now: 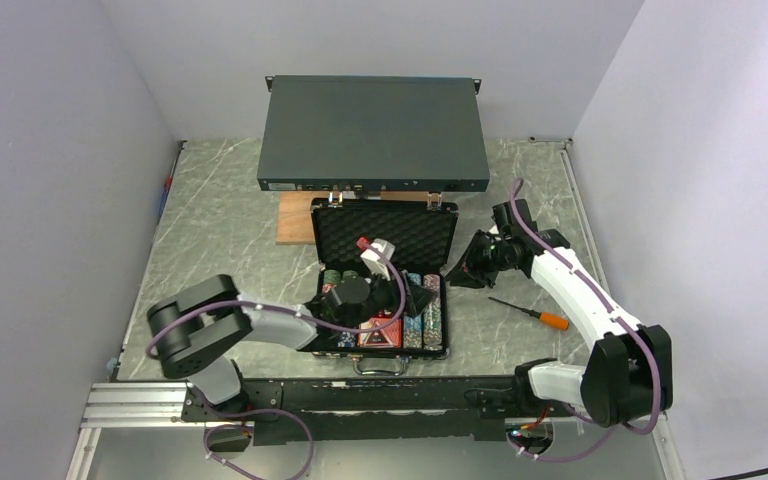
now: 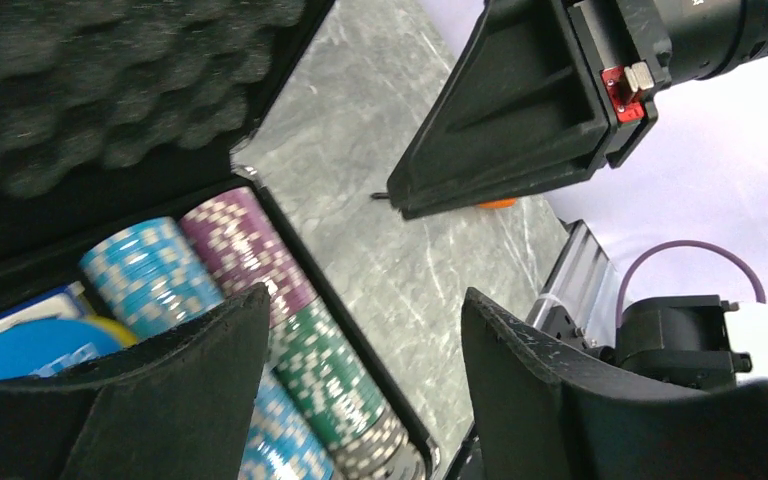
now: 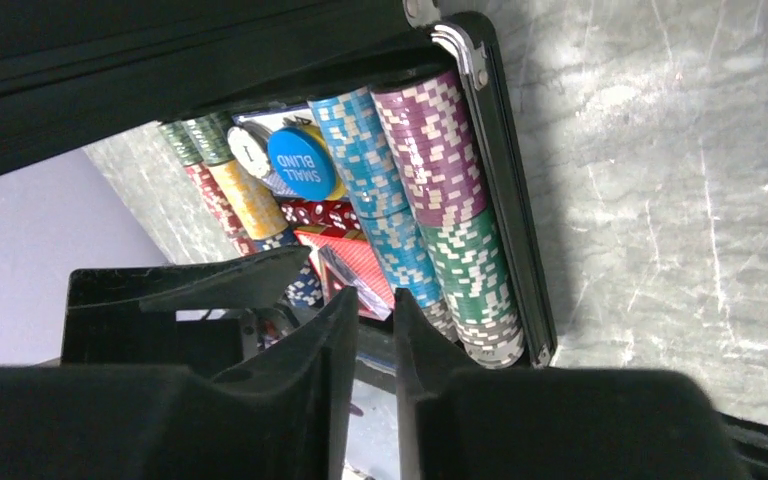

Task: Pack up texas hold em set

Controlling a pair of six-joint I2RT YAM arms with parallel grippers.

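**Desk:** What am I looking at?

**Operator:** The poker briefcase (image 1: 384, 232) lies open at the near middle of the table. Its foam lid is raised toward the grey rack box (image 1: 373, 132) behind it. Chip rows (image 3: 450, 200), a red card deck (image 3: 355, 262) and the blue "small blind" disc (image 3: 300, 163) sit in the tray. As I judge it, the contents look loaded and the lid is not yet down.

**Desk:** And your grippers?

**Operator:** My left gripper (image 2: 365, 310) hangs over the briefcase's right-hand chip rows, fingers spread wide with nothing between them. My right gripper (image 3: 375, 300) sits just outside the briefcase's right wall, pinched to a slit and carrying nothing.

**Desk:** What worries you?

**Operator:** Three things. If I bring the lid down while the left arm is over the tray, it lands on the wrist. The spread left fingers are near the purple-and-green row, so a careless drop could catch it and spill chips out of their slot. And a push from the right gripper low on the wall, rather than on the lid, would slide the whole briefcase leftward. The screwdriver (image 1: 530, 313), to the briefcase's right, lies under that arm's path.
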